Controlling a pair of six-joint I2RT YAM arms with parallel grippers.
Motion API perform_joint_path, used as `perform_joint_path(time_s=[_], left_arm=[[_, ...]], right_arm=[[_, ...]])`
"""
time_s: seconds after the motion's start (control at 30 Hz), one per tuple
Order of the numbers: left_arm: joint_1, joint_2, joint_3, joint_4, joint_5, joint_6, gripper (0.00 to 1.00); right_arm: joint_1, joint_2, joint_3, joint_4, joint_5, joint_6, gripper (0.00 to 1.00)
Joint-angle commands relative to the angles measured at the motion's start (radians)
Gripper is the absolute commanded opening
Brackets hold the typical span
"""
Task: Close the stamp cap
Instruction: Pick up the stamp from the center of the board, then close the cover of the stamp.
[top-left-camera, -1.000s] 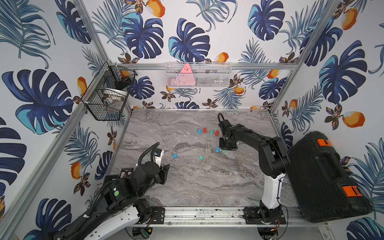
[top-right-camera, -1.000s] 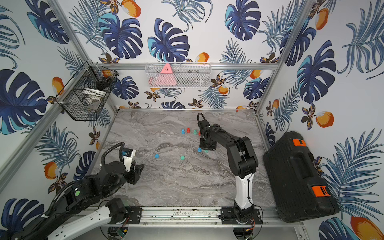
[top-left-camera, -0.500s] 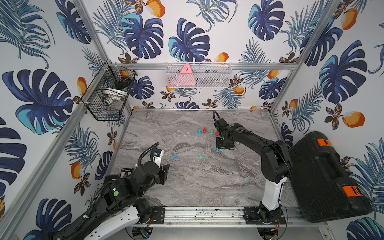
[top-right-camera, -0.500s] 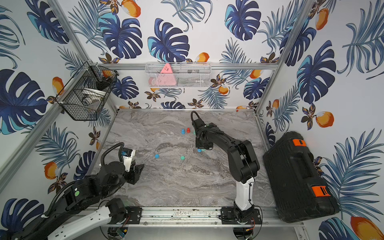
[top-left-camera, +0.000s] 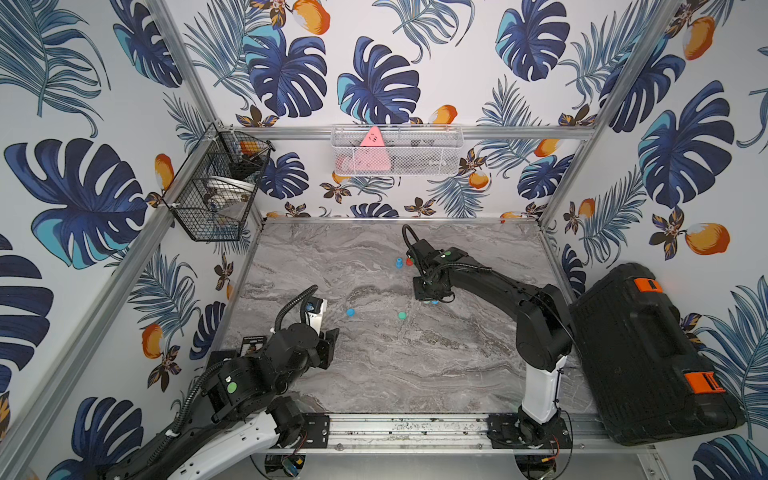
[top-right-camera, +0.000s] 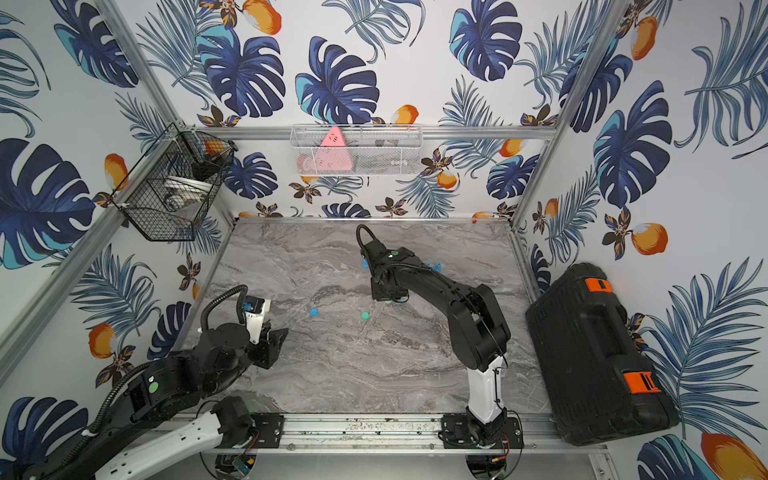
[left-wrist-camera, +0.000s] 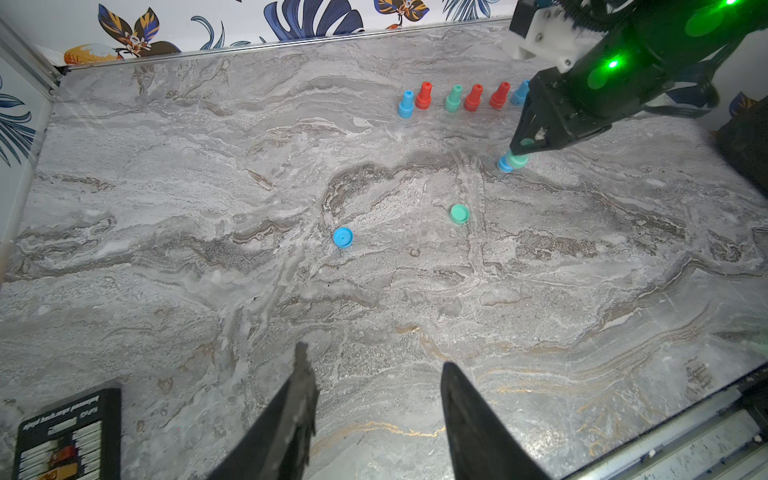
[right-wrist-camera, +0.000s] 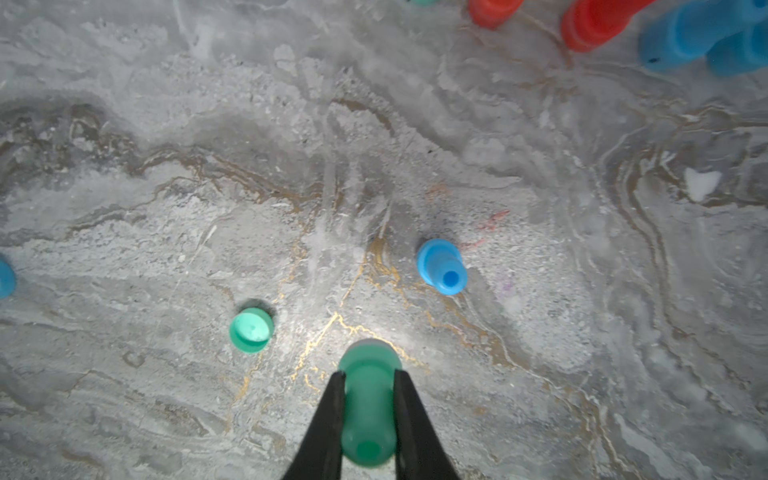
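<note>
Now, green stamp (right-wrist-camera: 368, 415): pinched by the fingers of the right gripper (right-wrist-camera: 369, 374), low over the marble table (right-wrist-camera: 540, 332), just beside 1 blue stamp (right-wrist-camera: 442, 266).
Green cap (right-wrist-camera: 250, 330): lying loose on the table nearby.
Left gripper (left-wrist-camera: 374, 355): fingers spread, well apart from both.

The green stamp (right-wrist-camera: 368, 411) is a small peg with a wide base and a narrower neck. It stands upright, its wide end pointing down at the tabletop (top-left-camera: 374, 374), and is pinched at the neck by the right gripper (right-wrist-camera: 369, 376), just right of the table's middle. The green cap (right-wrist-camera: 250, 330), a small round cup, lies loose to its left and slightly nearer, not touching it.
</note>
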Motion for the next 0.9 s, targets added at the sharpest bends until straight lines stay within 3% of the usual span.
perform_joint_path(time_s=[0.0,0.87], left_arm=[[0.000,-0.004,-0.002,0.016,-0.012,0.012,0.53],[0.000,-0.007,-0.002,0.014,-0.014,0.012,0.53]], right_arm=[[0.022,0.024,0.022,-0.009,-0.024,0.019,0.18],[0.110,0.155,0.087,0.035,-0.091,0.051,0.17]])
